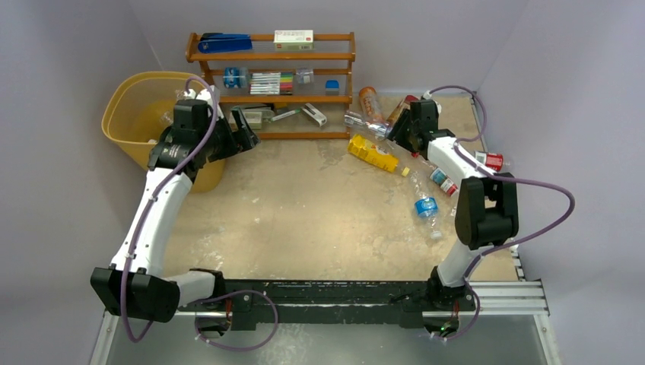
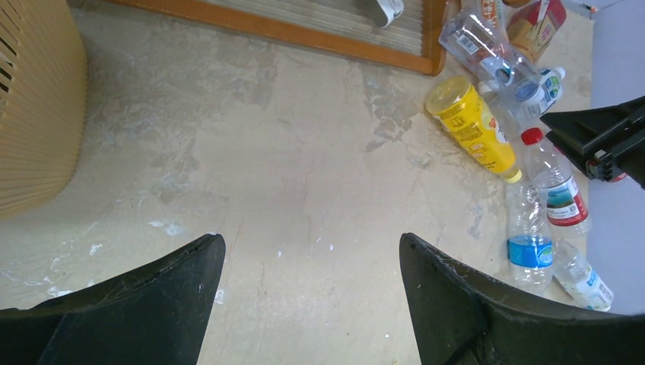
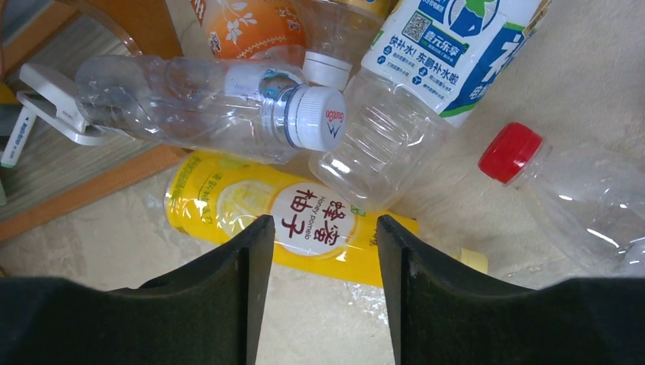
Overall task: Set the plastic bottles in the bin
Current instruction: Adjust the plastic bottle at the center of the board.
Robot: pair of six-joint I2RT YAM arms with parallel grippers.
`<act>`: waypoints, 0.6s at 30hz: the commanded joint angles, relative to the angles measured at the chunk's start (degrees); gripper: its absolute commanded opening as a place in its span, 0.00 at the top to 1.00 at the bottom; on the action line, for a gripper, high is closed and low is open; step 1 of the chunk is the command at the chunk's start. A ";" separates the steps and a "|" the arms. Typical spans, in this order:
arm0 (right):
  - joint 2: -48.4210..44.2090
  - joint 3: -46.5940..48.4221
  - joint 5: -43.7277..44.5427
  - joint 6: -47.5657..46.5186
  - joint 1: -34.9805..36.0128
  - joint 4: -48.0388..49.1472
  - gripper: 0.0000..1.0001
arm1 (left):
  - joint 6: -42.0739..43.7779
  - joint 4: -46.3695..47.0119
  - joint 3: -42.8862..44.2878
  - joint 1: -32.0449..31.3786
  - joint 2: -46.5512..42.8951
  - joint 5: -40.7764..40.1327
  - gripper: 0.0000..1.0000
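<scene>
The scuffed beige table [image 1: 304, 220] has the yellow bin [image 1: 122, 114] at ten o'clock and the plastic bottles [image 1: 426, 207] scattered around two o'clock. My left gripper [image 2: 312, 239] gapes empty near the bin. My right gripper [image 3: 325, 220] stands narrowly apart over a yellow bottle [image 3: 220, 209], and I cannot tell if it grips.

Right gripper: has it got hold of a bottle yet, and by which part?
Nothing gripped yet. The right gripper hangs partly closed over the label of the yellow bottle, with nothing between its fingers. The left gripper is open, empty.
</scene>
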 commanded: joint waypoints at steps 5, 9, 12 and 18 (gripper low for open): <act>1.34 -2.96 2.29 -0.12 -0.21 5.63 0.53 | 0.86 4.34 -2.33 -2.14 -1.70 -0.78 0.16; 2.46 -3.89 3.10 0.12 -0.17 6.45 0.53 | 0.53 4.91 -3.16 -3.32 -1.64 -1.26 0.16; 3.35 -4.76 3.47 0.05 -0.12 7.15 0.53 | 0.28 5.23 -3.51 -4.31 -1.58 -1.76 0.16; 3.48 -8.69 1.61 -0.12 0.48 8.97 0.54 | -0.46 6.14 -4.72 -6.32 -1.10 -2.91 0.16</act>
